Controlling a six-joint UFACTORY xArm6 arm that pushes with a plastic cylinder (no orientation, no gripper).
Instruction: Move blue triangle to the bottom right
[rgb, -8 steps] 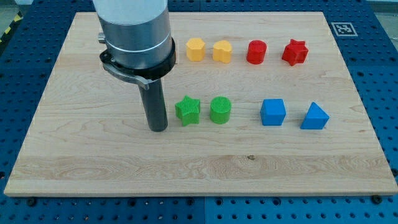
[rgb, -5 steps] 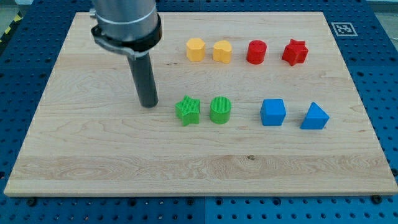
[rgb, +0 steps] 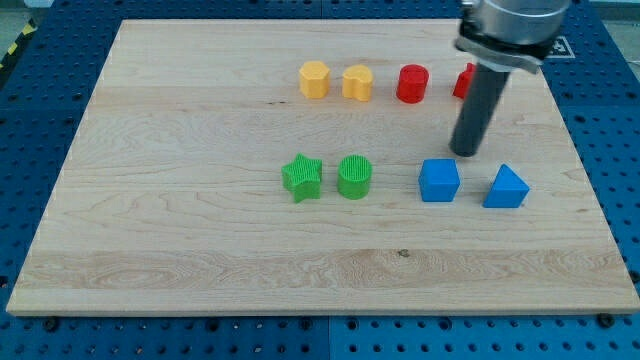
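The blue triangle (rgb: 506, 187) lies on the wooden board (rgb: 180, 230) at the view's right, just right of a blue cube (rgb: 439, 180). My tip (rgb: 465, 152) rests on the board just above the gap between the two, closer to the cube's upper right corner, touching neither. The rod rises toward the view's top right and hides most of the red star (rgb: 462, 80).
A green star (rgb: 302, 177) and a green cylinder (rgb: 354, 176) sit at mid-board. Along the top are a yellow hexagon (rgb: 314, 79), a yellow heart-like block (rgb: 357, 82) and a red cylinder (rgb: 411, 83). A marker tag (rgb: 553, 46) is at the board's top right corner.
My tip moved from left of the green star, up a little, then far right across the board to just above the blue cube and triangle. No block has moved.
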